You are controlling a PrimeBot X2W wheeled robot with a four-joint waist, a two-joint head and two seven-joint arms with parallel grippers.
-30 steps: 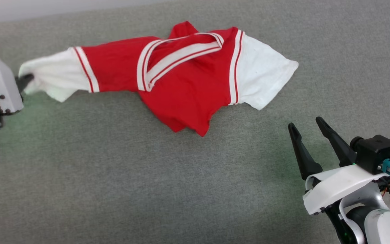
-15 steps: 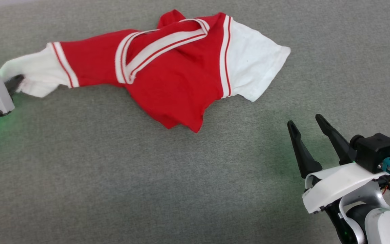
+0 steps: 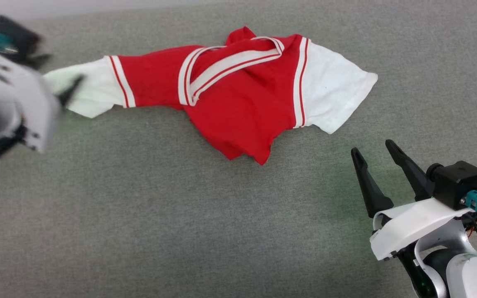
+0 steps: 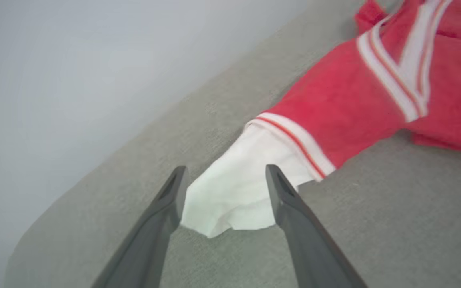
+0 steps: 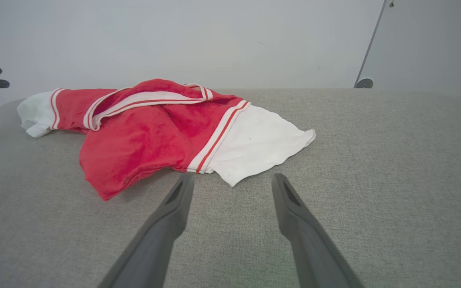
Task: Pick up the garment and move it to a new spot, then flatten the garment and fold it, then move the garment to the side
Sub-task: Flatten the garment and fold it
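Where the grey cloth-covered counter (image 3: 172, 231) carries it, the red jersey shirt (image 3: 238, 103) lies crumpled and stretched sideways, a white short sleeve at each end. Its white-and-red striped V collar (image 3: 226, 68) faces up across the upper middle of the red body. The hem side of the jersey is bunched into a rumpled point towards the robot.

The left tool (image 4: 225, 171) is released. Its two dark fingers stand wide apart in the air well above the tip of the jersey's left sleeve (image 4: 234, 200), and that tip lies on the counter below them. Neither finger touches the cloth, and in the head view this tool is blurred.

The right tool (image 3: 372, 147) is also released, its fingers spread with nothing between them. It sits near the jersey's right sleeve (image 3: 333, 95), on the robot's side of it and clear of the cloth. In the right wrist view the corner of that sleeve lies just beyond the fingertips.

A pale wall (image 5: 214, 36) rises beyond the jersey's far side.
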